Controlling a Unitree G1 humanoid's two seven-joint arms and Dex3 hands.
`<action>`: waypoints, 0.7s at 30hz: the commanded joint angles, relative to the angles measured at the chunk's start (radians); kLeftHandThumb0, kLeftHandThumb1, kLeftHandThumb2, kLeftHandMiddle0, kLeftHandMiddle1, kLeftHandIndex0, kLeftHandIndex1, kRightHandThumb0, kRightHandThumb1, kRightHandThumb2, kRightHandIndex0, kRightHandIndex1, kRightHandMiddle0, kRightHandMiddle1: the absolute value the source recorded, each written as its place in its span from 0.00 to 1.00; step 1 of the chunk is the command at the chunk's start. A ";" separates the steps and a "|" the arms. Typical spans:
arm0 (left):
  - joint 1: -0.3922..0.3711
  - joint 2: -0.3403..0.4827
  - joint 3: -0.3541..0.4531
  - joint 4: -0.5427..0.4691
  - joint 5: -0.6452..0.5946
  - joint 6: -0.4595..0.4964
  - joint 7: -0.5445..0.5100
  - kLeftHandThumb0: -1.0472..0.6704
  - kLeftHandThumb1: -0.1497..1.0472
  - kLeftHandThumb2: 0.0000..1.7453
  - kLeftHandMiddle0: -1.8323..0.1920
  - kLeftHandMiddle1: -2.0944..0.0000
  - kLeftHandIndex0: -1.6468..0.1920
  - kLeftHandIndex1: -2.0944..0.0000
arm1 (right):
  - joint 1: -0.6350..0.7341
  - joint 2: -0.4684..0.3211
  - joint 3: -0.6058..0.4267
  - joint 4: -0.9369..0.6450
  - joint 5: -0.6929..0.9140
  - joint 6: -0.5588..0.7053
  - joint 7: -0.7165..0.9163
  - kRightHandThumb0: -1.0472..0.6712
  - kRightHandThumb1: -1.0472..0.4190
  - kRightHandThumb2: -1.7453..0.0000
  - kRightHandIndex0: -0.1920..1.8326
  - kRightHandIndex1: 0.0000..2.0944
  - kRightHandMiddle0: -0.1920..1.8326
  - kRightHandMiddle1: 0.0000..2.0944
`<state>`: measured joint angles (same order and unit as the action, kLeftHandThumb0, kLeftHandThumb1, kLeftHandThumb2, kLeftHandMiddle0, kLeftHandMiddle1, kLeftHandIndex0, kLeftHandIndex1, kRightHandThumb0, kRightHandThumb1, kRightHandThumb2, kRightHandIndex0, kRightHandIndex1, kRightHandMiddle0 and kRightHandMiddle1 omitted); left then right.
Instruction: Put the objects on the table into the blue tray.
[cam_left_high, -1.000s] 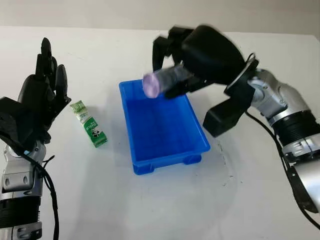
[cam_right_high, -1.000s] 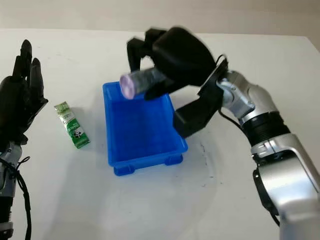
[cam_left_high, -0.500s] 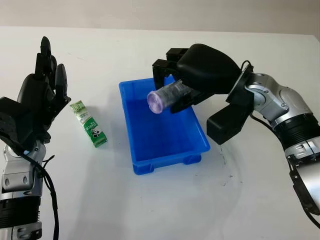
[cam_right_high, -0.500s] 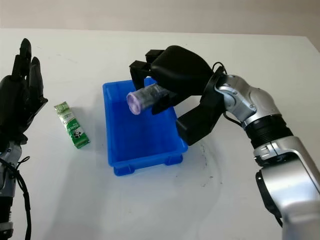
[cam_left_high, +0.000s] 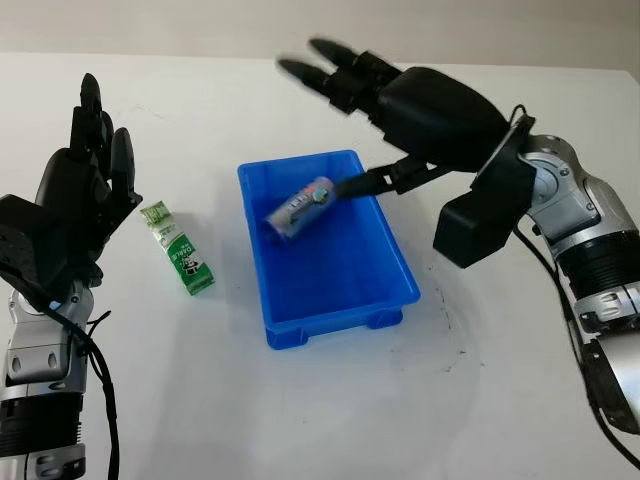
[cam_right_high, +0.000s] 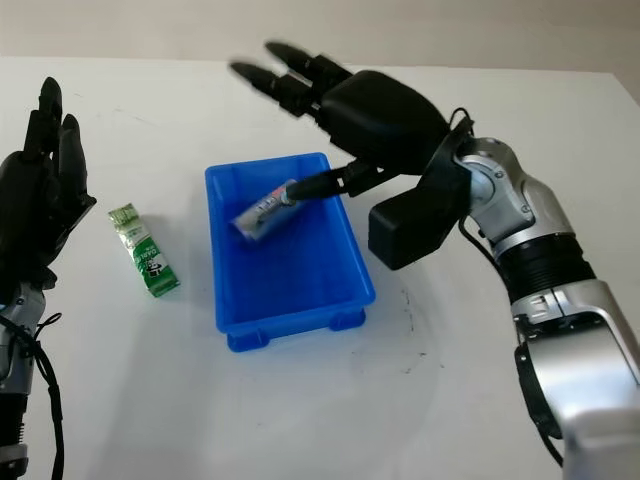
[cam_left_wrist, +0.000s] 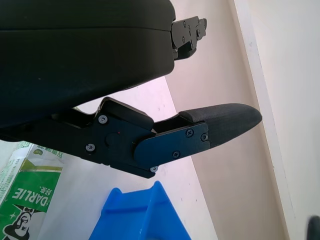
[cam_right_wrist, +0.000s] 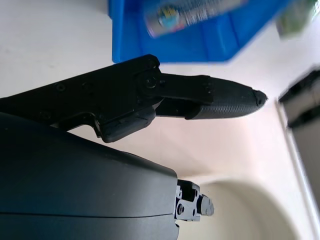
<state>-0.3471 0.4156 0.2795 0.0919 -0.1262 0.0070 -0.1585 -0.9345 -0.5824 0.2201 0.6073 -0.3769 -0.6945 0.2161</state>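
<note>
Your right hand (cam_left_high: 400, 100) is open and holds nothing, raised over the far end of the blue tray (cam_left_high: 400, 262), with its upper fingers (cam_left_high: 320, 65) reaching out beyond the tray's far rim and one finger angled down toward the tray's inside. Just below and ahead of that lower finger you see the purple-capped tube (cam_left_high: 300, 207), inside the tray near its far end. Whether it touches the tray floor you cannot tell. Its long axis runs on a slant across the tray, one end up toward your right hand, the other pointing away and toward the tray's left wall. Nothing stands between the hand and the tube.

Your left hand (cam_left_high: 75, 215) is open, upright, well off to the tray's far side from the right hand. Between it and the tray lies the green carton (cam_left_high: 178, 248), flat on the white counter (cam_left_high: 330, 400), its length running roughly alongside the tray's left wall.
</note>
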 joint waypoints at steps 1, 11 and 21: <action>0.013 -0.001 0.008 -0.017 -0.004 -0.007 -0.001 0.12 1.00 0.41 1.00 1.00 1.00 1.00 | 0.033 0.016 -0.049 -0.019 0.068 0.036 0.014 0.10 0.00 0.66 0.00 0.00 0.00 0.00; 0.006 0.046 0.010 -0.034 -0.003 0.029 -0.048 0.12 1.00 0.39 1.00 1.00 1.00 1.00 | 0.224 0.125 -0.316 -0.268 0.549 0.697 0.121 0.17 0.00 0.63 0.00 0.00 0.00 0.00; -0.027 0.198 0.013 -0.022 0.002 0.060 -0.191 0.13 1.00 0.29 1.00 1.00 1.00 1.00 | 0.367 0.188 -0.448 -0.395 0.742 1.082 0.091 0.16 0.00 0.61 0.00 0.00 0.00 0.00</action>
<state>-0.3522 0.5844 0.2819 0.0593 -0.1213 0.0774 -0.3330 -0.5812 -0.4046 -0.2157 0.2423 0.3534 0.3783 0.3047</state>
